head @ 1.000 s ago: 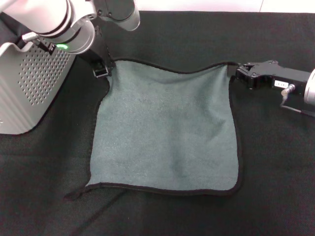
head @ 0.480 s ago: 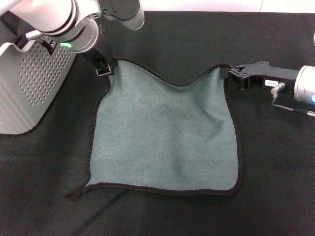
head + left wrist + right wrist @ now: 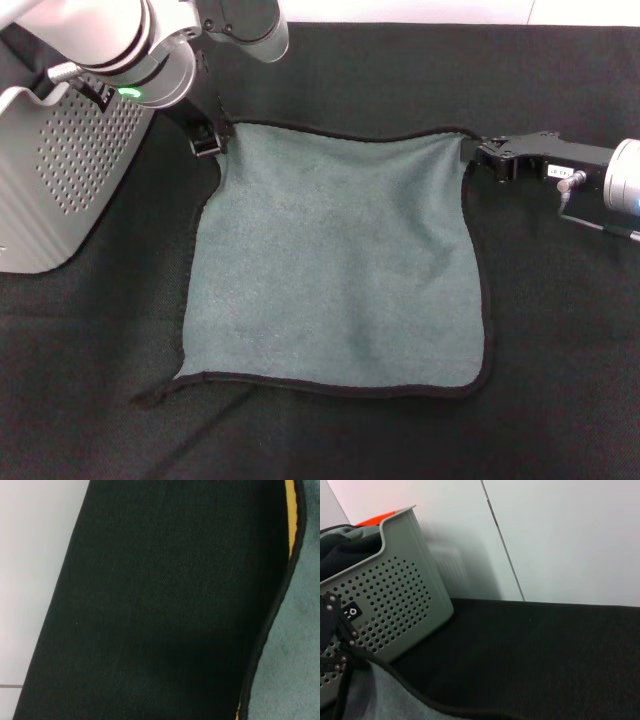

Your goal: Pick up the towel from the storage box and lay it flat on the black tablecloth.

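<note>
Towel spread on black tablecloth, beside storage box. Far corners pinched: left gripper, right gripper. Laying step judged nearly done. Next called for: both corners released, arms lifted clear without dragging.

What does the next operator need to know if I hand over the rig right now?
Left gripper: at the towel's far left corner, beside the storage box; grip on the corner not clearly visible.
Right gripper: at the towel's far right corner, apparently pinching the edge.
Towel: out of the box, spread nearly flat on the black tablecloth, far edge pulled straight between the two grippers.
Done: pickup and spreading.
Left: release both corners, withdraw the arms, check the near left corner, which looks slightly curled.
</note>
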Robot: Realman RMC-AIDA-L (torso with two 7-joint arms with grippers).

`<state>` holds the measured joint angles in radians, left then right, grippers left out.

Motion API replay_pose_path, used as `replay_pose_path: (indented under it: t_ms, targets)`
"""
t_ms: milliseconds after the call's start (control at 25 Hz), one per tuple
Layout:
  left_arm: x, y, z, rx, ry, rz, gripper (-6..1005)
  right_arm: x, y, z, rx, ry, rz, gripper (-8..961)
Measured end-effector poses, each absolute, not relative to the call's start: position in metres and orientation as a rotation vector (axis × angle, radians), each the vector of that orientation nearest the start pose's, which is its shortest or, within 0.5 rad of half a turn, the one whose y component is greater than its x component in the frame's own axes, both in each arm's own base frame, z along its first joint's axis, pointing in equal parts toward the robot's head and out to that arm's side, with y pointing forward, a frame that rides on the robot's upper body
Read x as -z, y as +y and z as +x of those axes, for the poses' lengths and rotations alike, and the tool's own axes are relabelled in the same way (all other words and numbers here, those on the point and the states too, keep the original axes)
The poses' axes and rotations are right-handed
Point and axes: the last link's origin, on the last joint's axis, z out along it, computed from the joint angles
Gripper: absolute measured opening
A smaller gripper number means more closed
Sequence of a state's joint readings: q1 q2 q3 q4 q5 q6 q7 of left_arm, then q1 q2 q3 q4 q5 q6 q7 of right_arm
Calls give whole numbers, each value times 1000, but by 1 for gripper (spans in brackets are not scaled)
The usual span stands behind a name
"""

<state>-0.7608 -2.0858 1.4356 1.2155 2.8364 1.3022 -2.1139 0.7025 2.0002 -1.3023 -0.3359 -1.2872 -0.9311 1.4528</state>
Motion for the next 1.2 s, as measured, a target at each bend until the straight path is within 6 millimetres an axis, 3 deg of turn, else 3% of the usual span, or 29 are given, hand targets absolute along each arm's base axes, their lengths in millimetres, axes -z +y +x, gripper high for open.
replay_pose_path:
  t_ms: [720,920,1000,1200]
  targets:
    - [4,417,-161,-715,-44,-2511,104,41,405,243,-655,931,-2407,62]
    - [1,420,-160,-686,-58,-2492,160,35,409,241,-654,912,-2405,103]
    - [-3,422,-158,-666,-68,-2483,189,29,413,240,-655,888,-2397,177]
    - [-12,419,-147,-543,-101,-2505,369,13,420,244,-648,843,-2345,332]
